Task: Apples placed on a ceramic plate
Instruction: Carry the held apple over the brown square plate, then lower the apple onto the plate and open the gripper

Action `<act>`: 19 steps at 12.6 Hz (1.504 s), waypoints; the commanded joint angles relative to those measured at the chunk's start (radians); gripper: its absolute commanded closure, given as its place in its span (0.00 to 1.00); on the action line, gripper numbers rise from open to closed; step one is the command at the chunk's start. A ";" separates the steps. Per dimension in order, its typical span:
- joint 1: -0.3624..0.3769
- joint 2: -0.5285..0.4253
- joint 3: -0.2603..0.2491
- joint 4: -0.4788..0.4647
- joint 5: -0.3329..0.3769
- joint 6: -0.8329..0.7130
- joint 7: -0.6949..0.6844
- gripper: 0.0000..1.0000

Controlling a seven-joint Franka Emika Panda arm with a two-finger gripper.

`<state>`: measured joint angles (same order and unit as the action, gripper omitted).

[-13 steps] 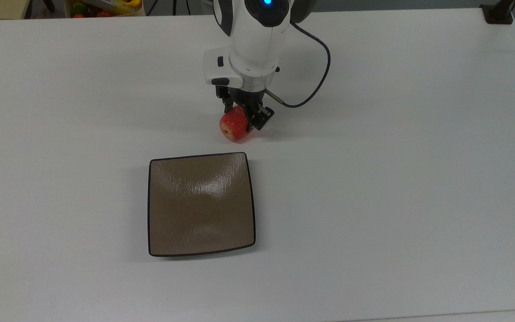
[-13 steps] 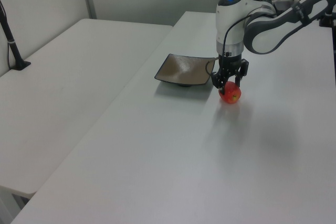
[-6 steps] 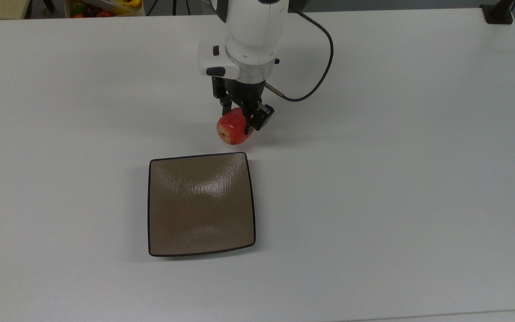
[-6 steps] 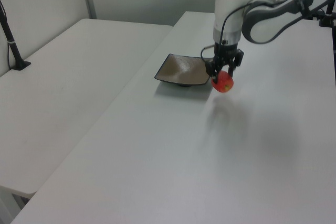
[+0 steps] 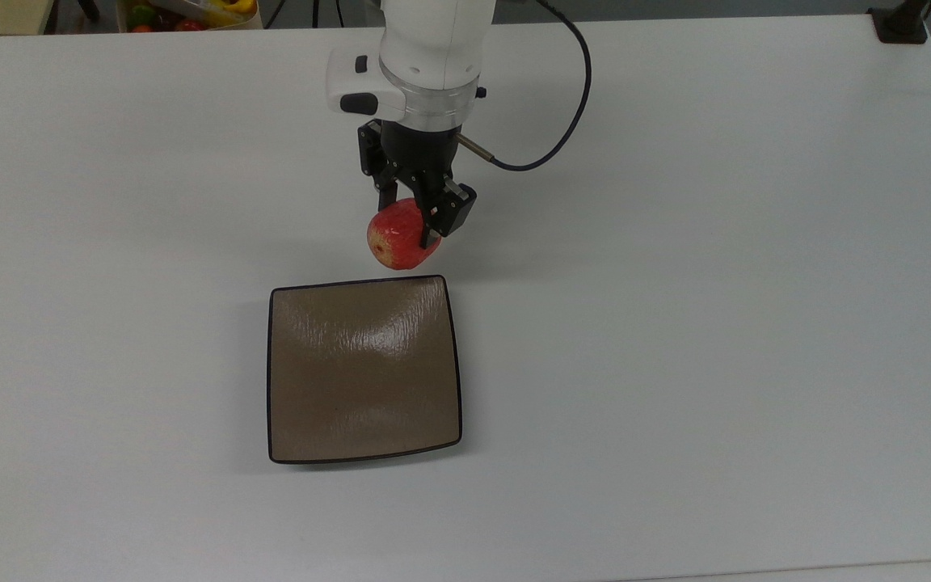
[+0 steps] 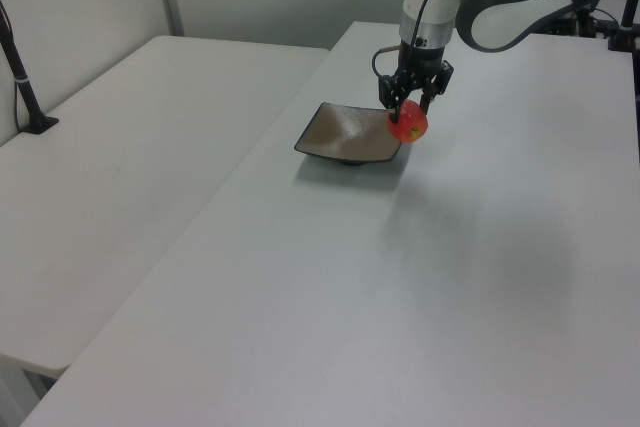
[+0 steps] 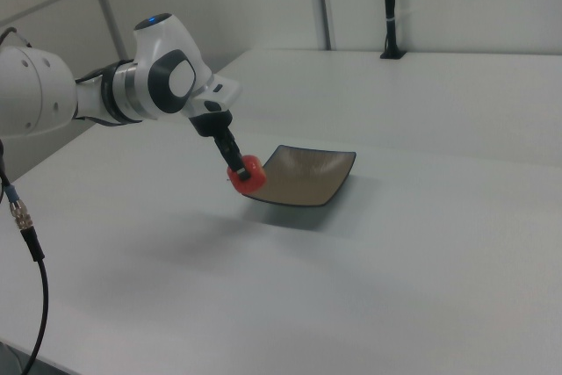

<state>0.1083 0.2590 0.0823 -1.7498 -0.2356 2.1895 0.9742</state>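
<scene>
My gripper (image 5: 410, 215) is shut on the small red apple (image 5: 398, 236), which hangs clear of the white table. In the top view the apple is just above the top edge of the square brown plate (image 5: 364, 369), near the plate's right half. In the left view the gripper (image 6: 410, 112) holds the apple (image 6: 407, 127) in the air at the right corner of the plate (image 6: 345, 134). From the right view the apple (image 7: 248, 175) overlaps the left corner of the plate (image 7: 303, 175), held under the gripper (image 7: 238, 169).
A black cable (image 5: 560, 121) loops from the wrist over the table at the top view's upper right. A box of colourful items (image 5: 187, 14) sits beyond the table's far edge. A black post base (image 5: 901, 24) stands at the far right corner.
The gripper has lifted the apple off the table and carried it to the top view's left, closer to the plate's edge. The plate has not moved.
</scene>
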 commanded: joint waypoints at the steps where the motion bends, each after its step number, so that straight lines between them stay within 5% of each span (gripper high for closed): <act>1: -0.004 0.023 -0.009 0.021 -0.022 0.122 0.026 0.48; 3: -0.007 0.029 -0.015 0.021 -0.022 0.153 0.026 0.42; 7: -0.003 0.069 -0.015 0.026 -0.042 0.174 0.024 0.00; 19: -0.002 0.068 -0.015 0.026 -0.053 0.173 0.023 0.00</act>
<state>0.0968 0.3210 0.0728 -1.7346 -0.2618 2.3487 0.9746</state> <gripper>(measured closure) 0.000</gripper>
